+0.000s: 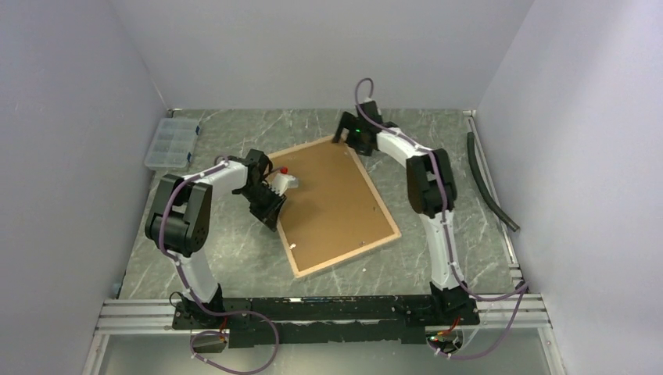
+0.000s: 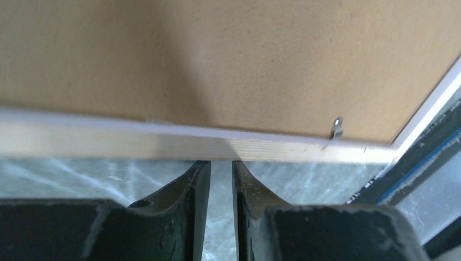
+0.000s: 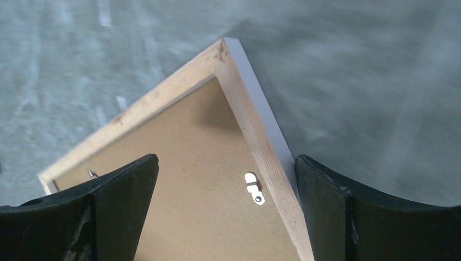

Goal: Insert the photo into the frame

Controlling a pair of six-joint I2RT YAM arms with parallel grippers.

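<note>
The frame [image 1: 348,254] lies back up on the table, and the brown backing panel [image 1: 332,199] fills it. The photo is hidden. My left gripper [image 1: 274,205] is at the frame's left long edge. In the left wrist view its fingertips [image 2: 202,166] reach the light-wood rim [image 2: 108,144], a narrow gap stands between the jaws, and only table shows in it. My right gripper [image 1: 342,133] hovers over the far corner, wide open. Its fingers [image 3: 125,190] straddle the rim [image 3: 255,125] and hold nothing.
A small metal tab [image 2: 337,128] and a white turn clip [image 3: 253,189] sit on the backing near the rim. A clear compartment box [image 1: 172,143] lies at the back left. A black hose [image 1: 489,183] runs along the right wall.
</note>
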